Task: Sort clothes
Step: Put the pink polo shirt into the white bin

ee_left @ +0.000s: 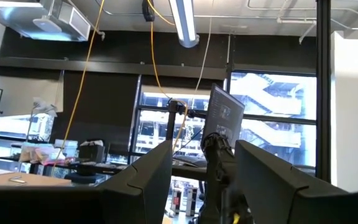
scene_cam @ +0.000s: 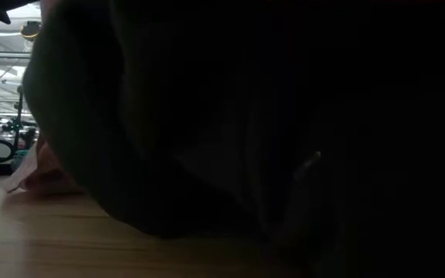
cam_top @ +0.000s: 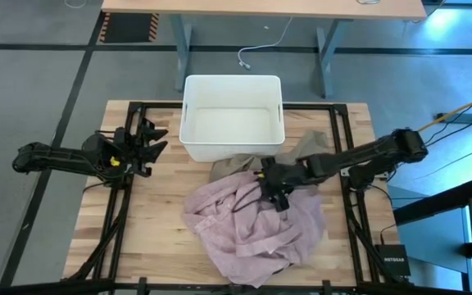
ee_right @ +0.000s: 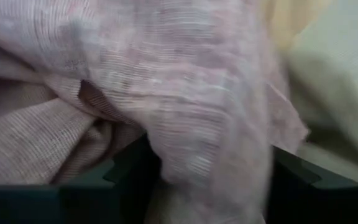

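Pink garment (cam_top: 248,225): soft, light, limp, heaped in loose folds over the middle of the table (cam_top: 154,229) toward its near edge. Likely to drape and trail when lifted, and to drag whatever lies tangled beneath. Best taken at a raised fold or ridge near the top of the heap, pinched deep enough that the thin weave does not slip out; a hold at an outer hem would probably leave most of the cloth sliding along the wood.

Khaki garment (cam_top: 306,147): also soft, peeking out just behind the pink heap, beside the near right corner of the white tub (cam_top: 233,117), partly under the right arm.

Right gripper (cam_top: 274,190): down on the far side of the pink heap. In the right wrist view, fingers (ee_right: 294,171) standing apart, with a fold of pink cloth (ee_right: 216,124) hanging between them; not yet closed on it, by the look.

Left gripper (cam_top: 150,141): idle at the left edge of the table, raised, pointing out into the room; fingers (ee_left: 145,180) apart, holding nothing.

Hidden: low view almost wholly blocked by dark cloth close to the lens, only a strip of tabletop and a scrap of pink at one side. Any further garments under the pink heap not to be made out. Tub looks empty from above.
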